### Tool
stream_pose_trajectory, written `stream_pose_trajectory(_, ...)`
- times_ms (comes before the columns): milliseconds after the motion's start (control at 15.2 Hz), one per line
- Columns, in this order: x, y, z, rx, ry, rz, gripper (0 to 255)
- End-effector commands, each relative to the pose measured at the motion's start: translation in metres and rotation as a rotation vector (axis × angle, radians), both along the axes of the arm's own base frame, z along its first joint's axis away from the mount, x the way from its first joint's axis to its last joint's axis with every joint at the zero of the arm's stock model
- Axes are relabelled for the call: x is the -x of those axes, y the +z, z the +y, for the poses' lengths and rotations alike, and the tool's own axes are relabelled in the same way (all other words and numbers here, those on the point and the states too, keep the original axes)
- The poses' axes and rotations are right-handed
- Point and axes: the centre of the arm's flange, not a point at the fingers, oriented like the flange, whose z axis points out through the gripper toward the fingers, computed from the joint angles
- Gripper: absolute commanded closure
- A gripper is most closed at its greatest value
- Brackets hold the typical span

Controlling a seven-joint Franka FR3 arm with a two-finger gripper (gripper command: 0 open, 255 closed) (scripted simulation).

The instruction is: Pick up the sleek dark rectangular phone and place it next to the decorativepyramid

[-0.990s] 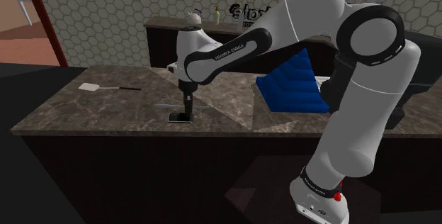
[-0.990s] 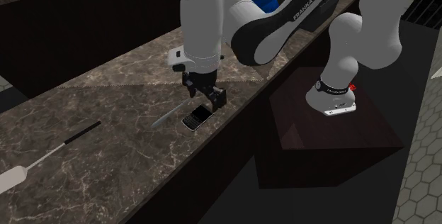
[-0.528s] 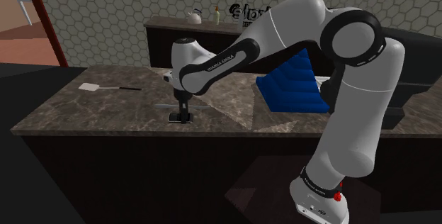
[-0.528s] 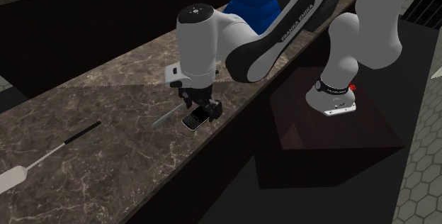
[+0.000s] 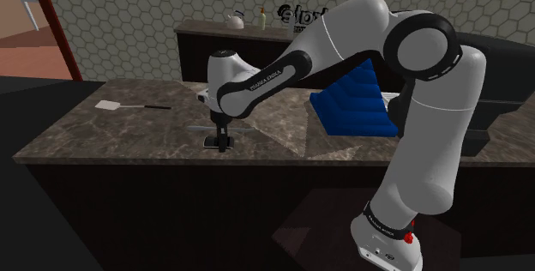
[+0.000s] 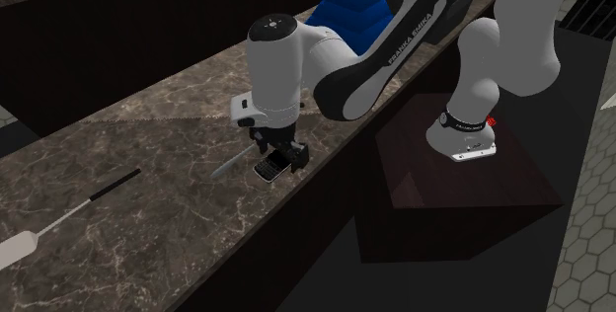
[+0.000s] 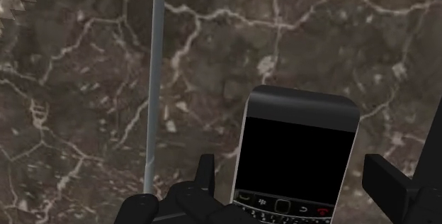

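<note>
Phone (image 7: 297, 152) lies flat on the dark marble counter (image 7: 85, 116), screen up, black glass with a pale rim and a small keypad at the end nearest the hand; the gripper (image 7: 287, 162) is down over it with its fingers (image 7: 205, 176) spread, one on either side of the phone's long edges; a strip of marble shows between each finger and the phone, so nothing is pinched (the gap on one side is narrow, but it is there). A thin grey rod (image 7: 152, 81) lies on the marble just beside the phone, roughly parallel to it and not touching it.

In the second exterior view the phone sits close to the counter's edge on the stand's side, with the rod on the side away from that edge; the stand (image 6: 434, 187) is a dark box on the floor at that view's right. In the shoulder view the white arm (image 5: 429, 141) arches over from the lower right and points the hand straight down at the counter; the blue stepped pyramid (image 5: 356, 98) stands on the same counter, well apart from the phone toward that view's right; a white spatula (image 5: 110, 105) with a dark handle lies far off toward that view's left.
</note>
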Motion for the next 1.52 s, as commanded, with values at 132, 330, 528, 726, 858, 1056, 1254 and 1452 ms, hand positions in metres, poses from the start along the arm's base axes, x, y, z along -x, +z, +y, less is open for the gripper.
stream_pose_trajectory(132, 0.000, 0.000, 0.000, 0.000, 0.000, 0.000, 255)
stream_pose_trajectory(330, 0.000, 0.000, 0.000, 0.000, 0.000, 0.000, 255)
stream_pose_trajectory(528, 0.000, 0.001, 0.000, 0.000, 0.000, 0.000, 255)
stream_pose_trajectory(726, 0.000, 0.005, 0.000, 0.000, 0.000, 0.000, 255)
stream_pose_trajectory(858, 0.000, 0.016, 0.000, 0.000, 0.000, 0.000, 255)
stream_pose_trajectory(1056, 0.000, 0.032, 0.000, 0.000, 0.000, 0.000, 255)
stream_pose_trajectory(1254, 0.000, 0.047, 0.000, 0.000, 0.000, 0.000, 255)
stream_pose_trajectory(1452, 0.000, 0.063, 0.000, 0.000, 0.000, 0.000, 255)
